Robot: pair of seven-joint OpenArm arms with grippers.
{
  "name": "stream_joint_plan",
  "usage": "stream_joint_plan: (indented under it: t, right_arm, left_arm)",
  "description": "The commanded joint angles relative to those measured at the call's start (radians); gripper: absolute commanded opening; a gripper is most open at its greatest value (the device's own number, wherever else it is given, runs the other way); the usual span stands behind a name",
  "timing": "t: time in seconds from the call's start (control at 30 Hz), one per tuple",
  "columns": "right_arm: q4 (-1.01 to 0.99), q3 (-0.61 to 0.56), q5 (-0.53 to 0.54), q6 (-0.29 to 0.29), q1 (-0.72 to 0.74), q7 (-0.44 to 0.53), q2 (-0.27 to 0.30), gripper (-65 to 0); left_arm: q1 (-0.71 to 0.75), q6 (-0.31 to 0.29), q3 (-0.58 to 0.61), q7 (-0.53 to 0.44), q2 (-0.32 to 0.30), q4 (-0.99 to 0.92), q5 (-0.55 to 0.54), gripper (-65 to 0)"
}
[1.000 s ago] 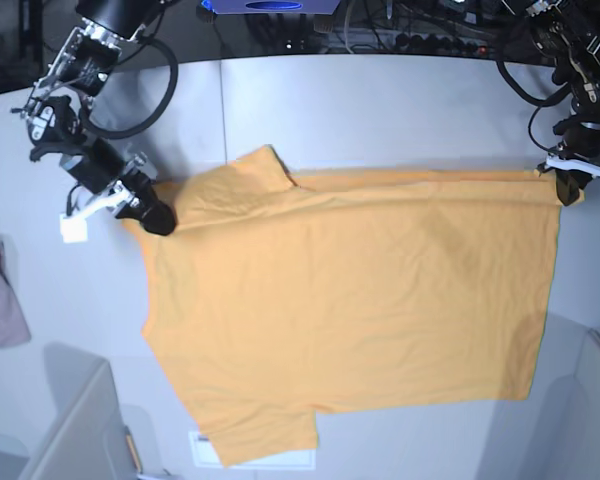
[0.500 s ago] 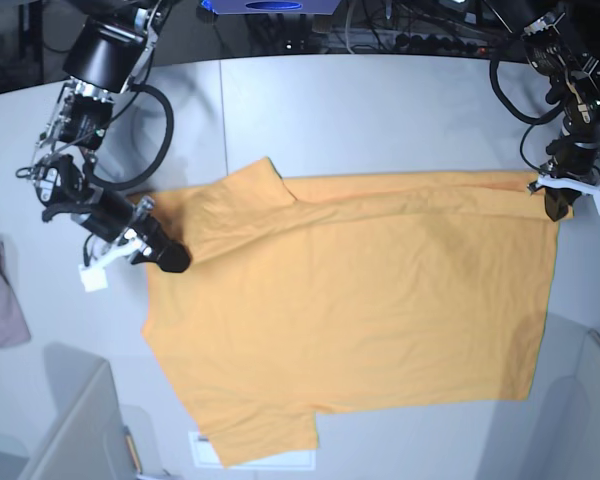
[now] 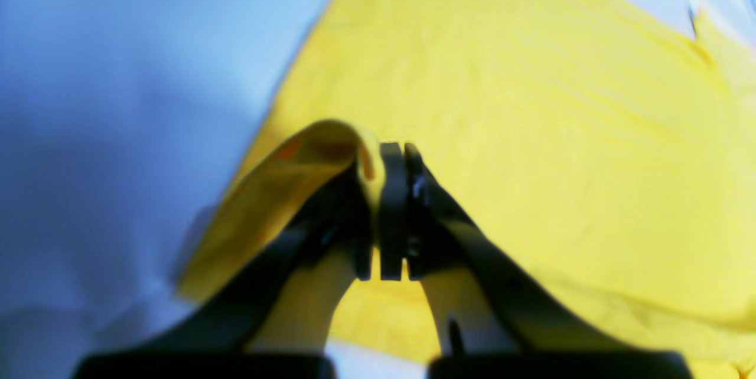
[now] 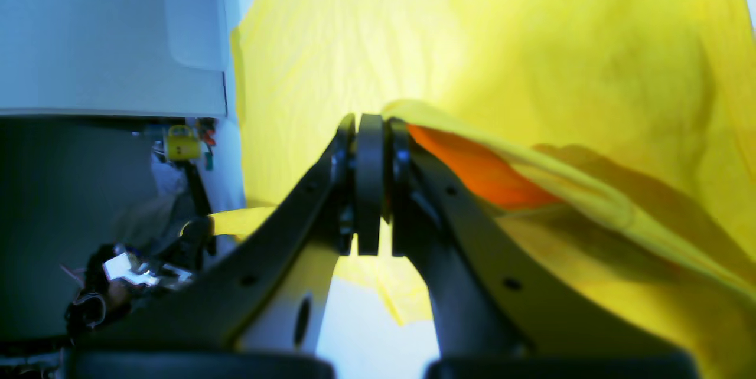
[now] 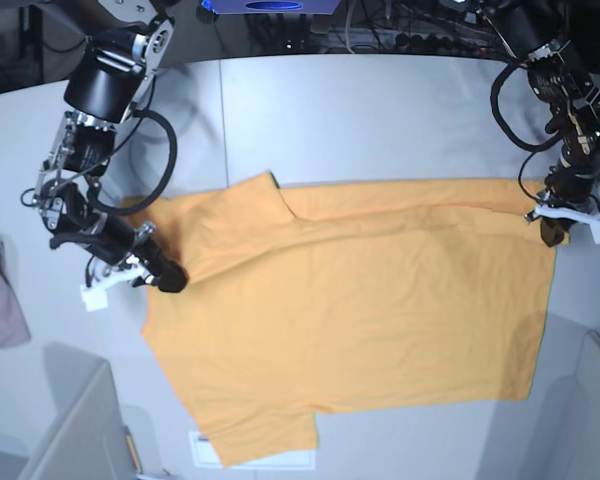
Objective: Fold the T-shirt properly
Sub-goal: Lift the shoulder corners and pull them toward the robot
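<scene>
The orange-yellow T-shirt lies spread on the grey table, with its far edge doubled over toward the near side. My right gripper, at the left of the base view, is shut on the shirt's corner by the sleeve. In the right wrist view its fingertips pinch a fold of the cloth. At the base view's right, my left gripper is shut on the hem corner. In the left wrist view a lifted flap of cloth is clamped in that gripper.
A pinkish-mauve cloth lies at the table's left edge. A white sheet pokes out under the shirt's near sleeve. Grey panels stand at the near left and near right. Cables run along the back.
Both grippers have moved toward the near side, each dragging its corner of the shirt. The folded far edge now reaches further over the shirt's body.
</scene>
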Motion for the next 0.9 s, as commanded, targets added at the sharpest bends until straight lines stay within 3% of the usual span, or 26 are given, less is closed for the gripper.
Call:
stream_joint_plan:
  t: [0.0, 0.17, 0.43, 0.7, 0.87]
  right_arm:
    - [0.005, -0.003, 0.025, 0.007, 0.033, 0.025, 0.009, -65.0]
    - [-0.071, -0.026, 0.024, 0.007, 0.064, 0.071, 0.009, -65.0]
    - [-0.193, -0.156, 0.025, 0.007, 0.084, 0.249, 0.059, -65.0]
    - [-0.234, -0.158, 0.022, 0.007, 0.129, 0.260, 0.059, -65.0]
    - [-0.286, -0.158, -0.046, 0.007, 0.150, 0.298, 0.059, -65.0]
  left_arm:
    - [-0.022, 0.006, 0.005, -0.025, -0.018, 0.006, -0.004, -65.0]
    - [-0.075, 0.009, 0.012, -0.024, -0.024, -0.043, 0.036, -65.0]
    - [-0.151, 0.009, 0.043, -0.024, -0.025, -0.117, 0.112, -65.0]
    - [-0.190, 0.009, 0.078, -0.028, -0.027, -0.155, 0.149, -65.0]
    - [-0.231, 0.009, 0.080, -0.030, -0.038, -0.226, 0.149, -65.0]
